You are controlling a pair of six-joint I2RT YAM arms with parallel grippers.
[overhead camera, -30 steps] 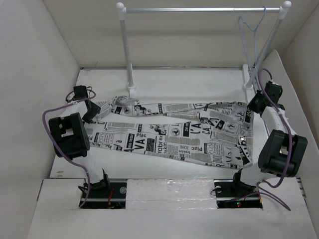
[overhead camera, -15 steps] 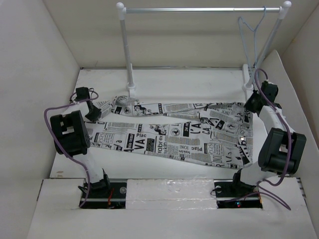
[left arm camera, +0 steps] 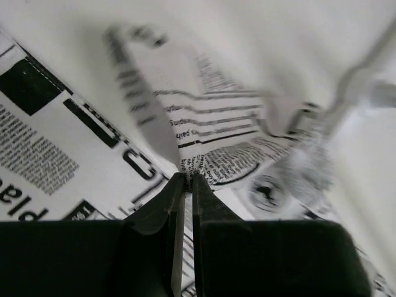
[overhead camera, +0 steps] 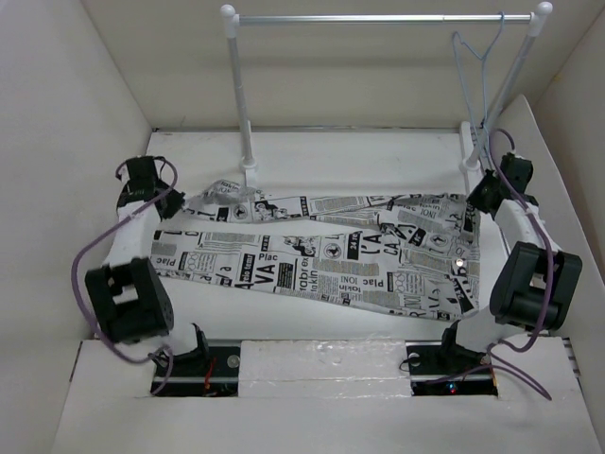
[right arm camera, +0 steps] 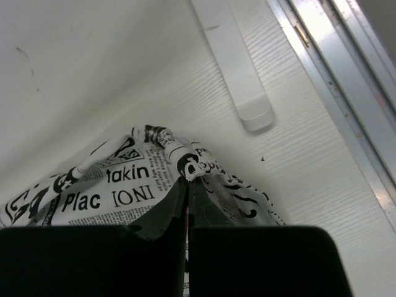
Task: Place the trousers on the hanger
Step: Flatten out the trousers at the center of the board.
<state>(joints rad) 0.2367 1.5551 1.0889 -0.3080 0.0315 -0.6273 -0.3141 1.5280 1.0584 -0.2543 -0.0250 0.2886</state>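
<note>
Two tools pinch the trousers (overhead camera: 321, 255), one at each end of the garment. The trousers lie spread across the middle of the tabletop (overhead camera: 359, 156), reaching from near its left edge to its right edge, the printed fabric mostly flat with folds and overlaps toward the right end. The left tool (overhead camera: 173, 199) sits near the left edge, toward the far-left corner, at the far-left tip of the fabric. In the left wrist view its jaws (left arm camera: 184, 180) stand almost together with only a thin slit between them, and the cloth rises to their tips, blurred beyond. The right tool (overhead camera: 475, 201) is at the right edge, on the far-right corner of the garment. In the right wrist view its jaws (right arm camera: 187, 182) are closed tight on a small raised peak of the printed cloth, which tents up off the tabletop around them. Just beyond that peak lie a flat white bar (right arm camera: 235, 68) and a metal strip (right arm camera: 334, 80) along the edge. The hanger (overhead camera: 465, 78) is well apart from the trousers, hooked over the right end of the silver rail (overhead camera: 378, 18) above the far edge.
</note>
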